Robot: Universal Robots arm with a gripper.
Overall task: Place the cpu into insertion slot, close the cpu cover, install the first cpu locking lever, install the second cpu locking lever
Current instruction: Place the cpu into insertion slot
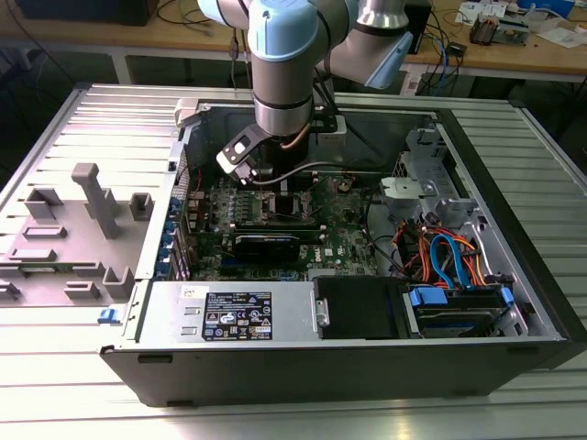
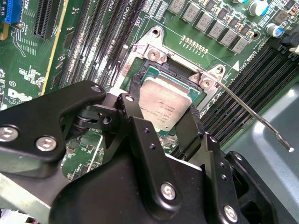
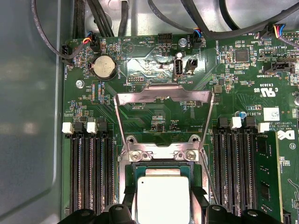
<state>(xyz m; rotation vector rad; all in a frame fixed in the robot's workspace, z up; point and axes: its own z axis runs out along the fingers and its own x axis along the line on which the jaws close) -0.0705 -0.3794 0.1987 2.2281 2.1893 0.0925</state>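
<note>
The cpu [image 2: 164,103] [image 3: 162,198], a small square chip with a silvery top, sits at the insertion slot [image 3: 161,155], level with its metal rim [image 2: 157,54]. My gripper [image 2: 163,106] [image 3: 162,207] is shut on the cpu, one black finger [image 2: 134,91] on one edge and the other finger [image 2: 192,125] on the opposite edge. The cpu cover [image 3: 163,96], a thin metal frame, stands swung open beyond the slot. A thin locking lever [image 2: 258,117] juts out free past the memory slots. In the exterior view the arm [image 1: 282,101] reaches down into the computer case.
Long black memory slots [image 3: 88,172] [image 3: 238,168] flank the socket on both sides. A round coin battery [image 3: 104,66] and black cables [image 3: 196,18] lie beyond the cover. The case [image 1: 514,229] holds a power supply [image 1: 229,316] and drive cables [image 1: 449,257]; a grey fixture [image 1: 83,220] lies on the exterior view's left.
</note>
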